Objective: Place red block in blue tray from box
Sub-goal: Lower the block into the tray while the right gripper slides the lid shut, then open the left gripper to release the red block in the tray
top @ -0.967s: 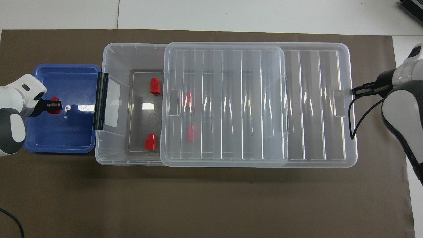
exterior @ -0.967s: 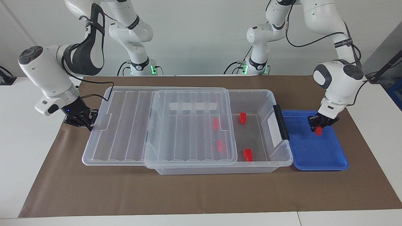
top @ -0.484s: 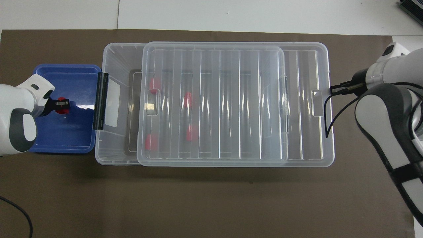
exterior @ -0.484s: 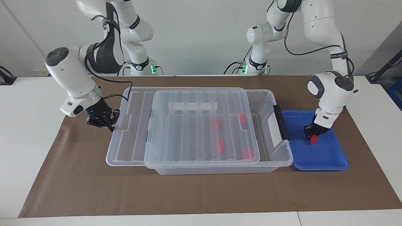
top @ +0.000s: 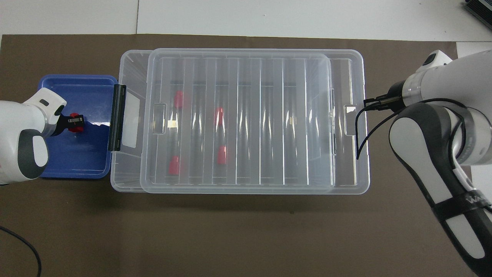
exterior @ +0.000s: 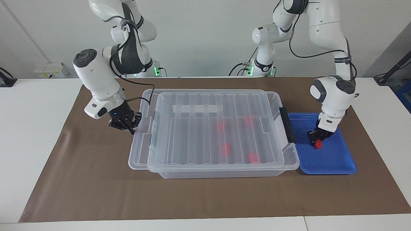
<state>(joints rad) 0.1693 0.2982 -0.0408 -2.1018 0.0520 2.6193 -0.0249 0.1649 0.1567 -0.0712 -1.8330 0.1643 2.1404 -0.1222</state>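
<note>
My left gripper (exterior: 316,138) (top: 78,121) is shut on a small red block (exterior: 318,145) (top: 75,127), low inside the blue tray (exterior: 334,162) (top: 77,163); whether the block touches the floor I cannot tell. The clear box (exterior: 224,171) (top: 127,184) stands beside the tray, its black handle (exterior: 286,125) (top: 116,117) toward it. The ribbed clear lid (exterior: 192,134) (top: 250,115) lies over nearly the whole box. My right gripper (exterior: 131,125) (top: 369,104) is shut on the lid's rim at the right arm's end. Several red blocks (exterior: 225,148) (top: 220,154) show through the lid.
A brown mat (exterior: 205,199) (top: 246,231) covers the table under the box and tray. A white strip (exterior: 196,109) marks the box. The right arm's black cable (top: 361,130) hangs beside the lid's end.
My right gripper has slid the lid toward the left arm's end, so it now covers the box's open part. My left gripper has come lower in the tray with the red block.
</note>
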